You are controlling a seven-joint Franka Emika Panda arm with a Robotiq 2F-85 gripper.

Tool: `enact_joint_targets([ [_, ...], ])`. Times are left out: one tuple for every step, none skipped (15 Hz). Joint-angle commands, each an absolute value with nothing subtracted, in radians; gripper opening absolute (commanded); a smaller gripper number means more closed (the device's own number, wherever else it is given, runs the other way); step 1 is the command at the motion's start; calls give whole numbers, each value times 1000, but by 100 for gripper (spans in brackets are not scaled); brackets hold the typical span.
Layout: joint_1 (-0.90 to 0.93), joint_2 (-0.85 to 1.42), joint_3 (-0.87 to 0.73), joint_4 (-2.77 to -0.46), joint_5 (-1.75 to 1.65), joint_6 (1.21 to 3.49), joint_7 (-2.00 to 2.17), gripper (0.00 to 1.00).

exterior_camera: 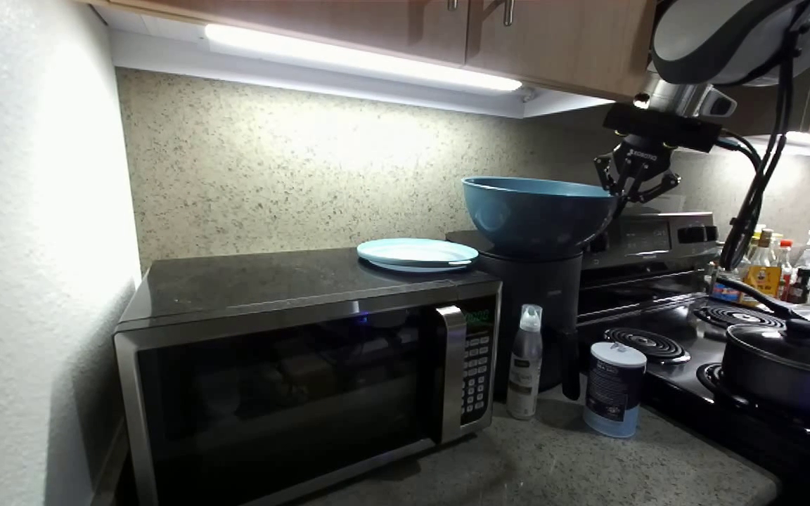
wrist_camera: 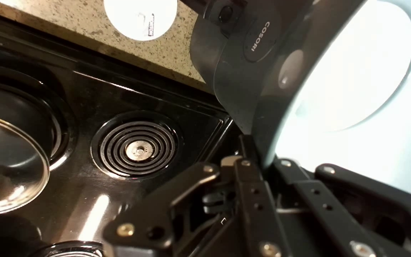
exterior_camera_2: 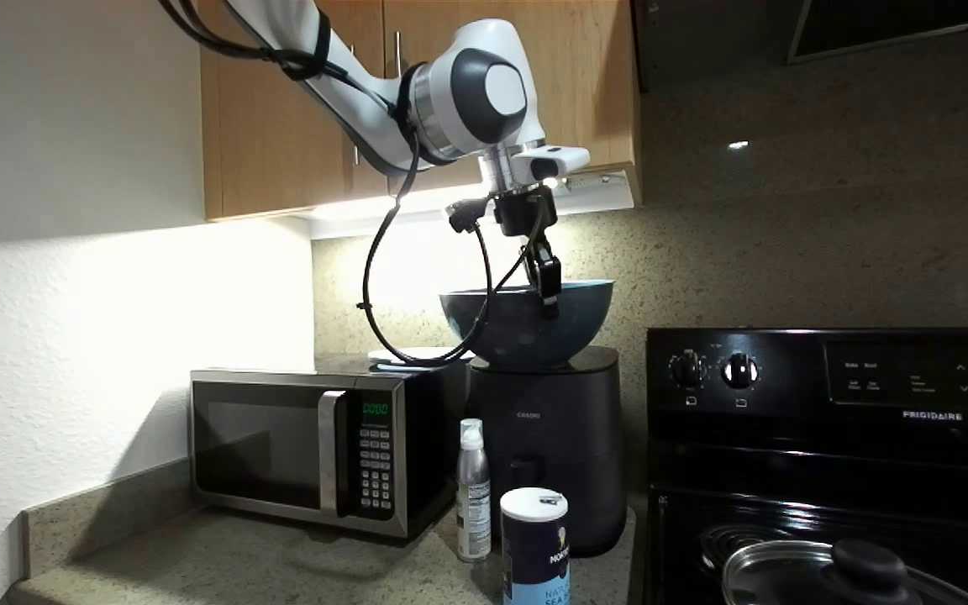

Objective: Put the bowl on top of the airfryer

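Airfryer [exterior_camera_2: 551, 445]: black, boxy, upright on the speckled countertop [exterior_camera_2: 299, 563], beside the microwave [exterior_camera_2: 299, 445]; flat top, fit to take a wide base.
Bowl [exterior_camera: 535, 221], place: over the airfryer's top, base right at it; resting or just above, cannot tell. Overhangs on the microwave side in an exterior view.
Bowl, handling: judged stiff, fairly light for its width, likely plastic, material not certain; smooth glossy wall could slide in a loose pinch; unlikely to shatter. Inside bleached by glare in the wrist view.
Rim [exterior_camera: 531, 192]: the sensible hold; thin wall suits a 2-sided pinch. Drawback: the load sits all to 1 side, so the far edge may dip or the bowl twist. Best let the base bear fully before release.
Claw [wrist_camera: 266, 154]: closed on the bowl at the rim, jaws near together with only the wall between; no other contact made out.
Outer finger [exterior_camera_2: 549, 281]: lies against the bowl's outside, tip pointing down, in an exterior view.
Inner finger [wrist_camera: 287, 168]: inside the rim; its tip is lost in shadow in the wrist view, so how squarely it bears, cannot tell.
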State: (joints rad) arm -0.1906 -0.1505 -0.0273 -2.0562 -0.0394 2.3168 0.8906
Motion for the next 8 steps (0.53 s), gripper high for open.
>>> enact_joint_targets([
  [-175, -142, -36, -2034, -57, 2290, 917, 4],
  [-173, -136, -39, -2032, -43, 2289, 902, 4],
  [-172, -134, -39, -2031, -43, 2285, 900, 4],
  [-174, -149, -43, -2052, -42, 2309, 891, 4],
  [-174, -149, -44, -2052, -42, 2309, 891, 5],
  [-174, -149, -44, -2052, -42, 2309, 891, 5],
  [-173, -149, -44, -2052, -41, 2309, 891, 5],
  [-173, -149, -45, -2052, -41, 2309, 891, 5],
])
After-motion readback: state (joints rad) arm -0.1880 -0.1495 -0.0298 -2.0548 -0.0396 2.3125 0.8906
